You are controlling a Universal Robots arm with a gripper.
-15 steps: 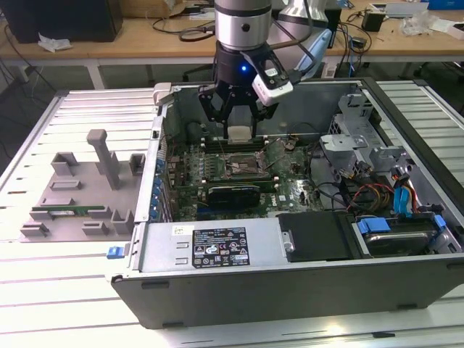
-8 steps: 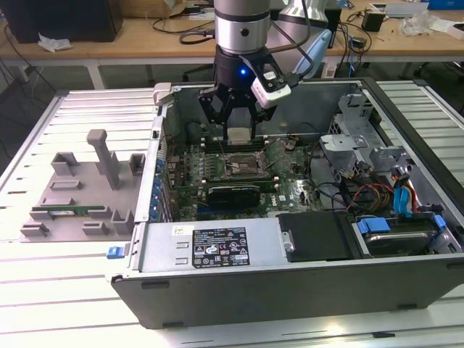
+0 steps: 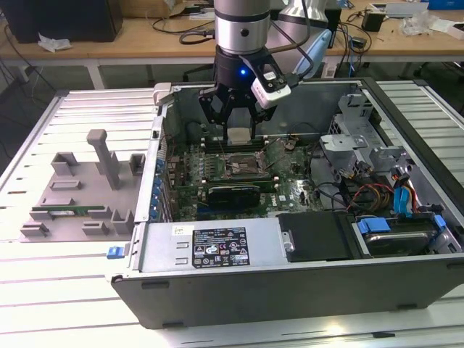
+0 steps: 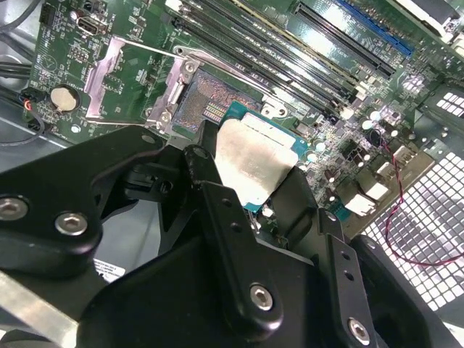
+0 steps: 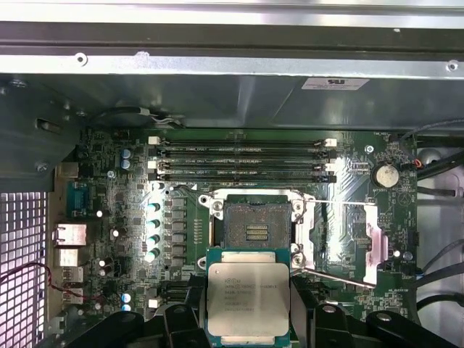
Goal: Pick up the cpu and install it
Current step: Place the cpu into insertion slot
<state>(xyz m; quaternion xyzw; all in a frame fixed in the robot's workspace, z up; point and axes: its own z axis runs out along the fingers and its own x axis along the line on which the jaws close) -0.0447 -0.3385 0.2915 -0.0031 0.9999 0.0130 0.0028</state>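
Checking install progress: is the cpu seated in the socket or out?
Out. The gripper holds the cpu clear of the socket, which lies open with its contacts bare.

the cpu point(image 5: 249, 299), silver-topped and green-rimmed, is held flat just beside the open socket point(image 5: 254, 228).

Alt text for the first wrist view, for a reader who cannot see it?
The claw grips the cpu, silver top facing the camera, just short of the empty socket on the green motherboard. The socket's metal load plate lies flipped open beside it, with memory slots beyond.
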